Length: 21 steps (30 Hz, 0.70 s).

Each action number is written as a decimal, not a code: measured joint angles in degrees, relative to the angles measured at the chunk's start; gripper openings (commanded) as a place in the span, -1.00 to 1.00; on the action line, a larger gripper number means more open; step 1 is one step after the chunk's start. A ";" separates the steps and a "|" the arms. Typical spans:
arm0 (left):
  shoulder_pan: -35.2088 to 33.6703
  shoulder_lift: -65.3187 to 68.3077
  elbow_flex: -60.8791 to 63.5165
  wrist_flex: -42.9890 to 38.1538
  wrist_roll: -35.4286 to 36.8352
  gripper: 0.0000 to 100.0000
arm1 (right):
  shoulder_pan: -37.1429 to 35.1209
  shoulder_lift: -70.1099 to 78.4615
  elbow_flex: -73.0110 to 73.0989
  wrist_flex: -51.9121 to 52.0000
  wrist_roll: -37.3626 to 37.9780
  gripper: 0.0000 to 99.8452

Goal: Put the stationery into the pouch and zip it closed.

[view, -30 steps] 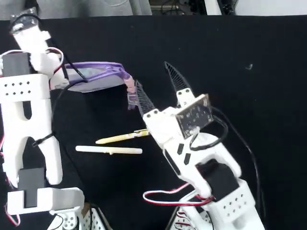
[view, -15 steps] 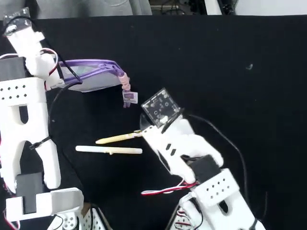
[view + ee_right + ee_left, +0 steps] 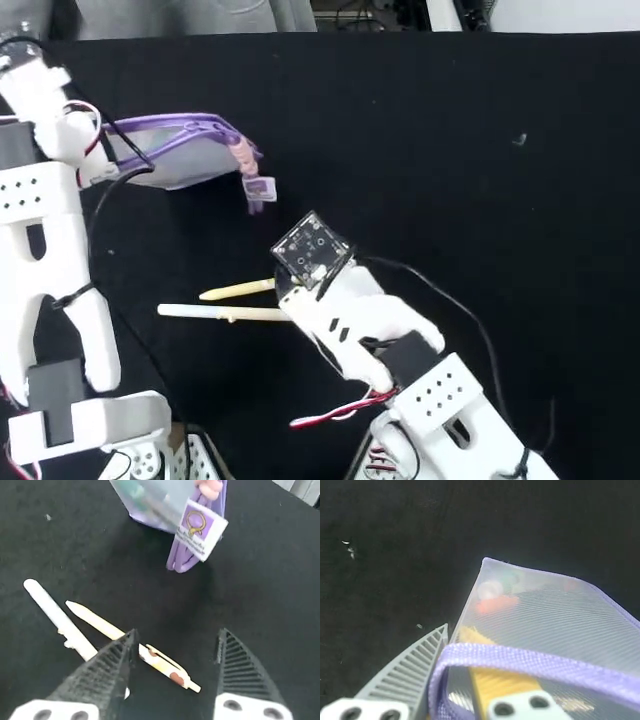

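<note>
A black cloth [image 3: 480, 120] covers the table [image 3: 560, 260] from near edge to far, matte and evenly lit, with a small pale speck [image 3: 518, 140] on its far right part. Beyond the far edge runs a narrow strip of room: grey folds [image 3: 200, 15], perhaps fabric, at the left, dark clutter [image 3: 400, 12] in the middle, a white surface [image 3: 570, 12] at the right.

Nothing can be read. The white tag [image 3: 201, 526] hanging from the pouch [image 3: 150, 502] carries a gold ring-shaped emblem and a few lines of print — too small to make out.
</note>
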 measured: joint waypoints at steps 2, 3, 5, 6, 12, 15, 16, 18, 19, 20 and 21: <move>-0.88 0.00 0.35 -0.44 0.00 -0.94 | -0.79 2.20 0.00 -0.09 0.00 -0.52; -1.05 0.00 0.35 -0.44 0.00 -0.94 | -1.14 3.78 0.00 -0.09 0.00 -0.52; -1.05 0.00 0.35 -0.44 0.00 -0.94 | -2.29 7.74 -0.09 -0.09 0.00 -0.52; -1.05 0.00 0.35 -0.44 0.00 -0.94 | -2.46 10.11 -0.26 -0.09 0.00 -0.52; -1.05 0.00 0.35 -0.88 0.00 -0.94 | -2.64 26.29 -9.32 -0.09 6.24 -0.52; -1.05 0.09 0.35 -1.05 0.00 -0.94 | -2.64 34.37 -13.98 -0.09 9.05 -0.52; -1.05 0.09 0.35 -1.14 0.00 -0.94 | -2.64 36.66 -15.21 -0.09 9.49 -0.52; -1.05 0.18 0.35 -1.41 0.00 -0.94 | -2.64 40.18 -17.41 0.09 10.29 -0.52; -1.05 0.18 0.35 -1.41 0.00 -0.94 | -2.64 41.41 -18.46 0.62 11.16 -0.52; -1.05 0.18 0.35 -1.41 0.00 -0.94 | -2.64 42.37 -19.43 1.14 12.48 -0.52; -1.05 0.18 0.35 -1.41 0.00 -0.94 | -2.64 43.08 -20.04 1.58 13.98 -0.52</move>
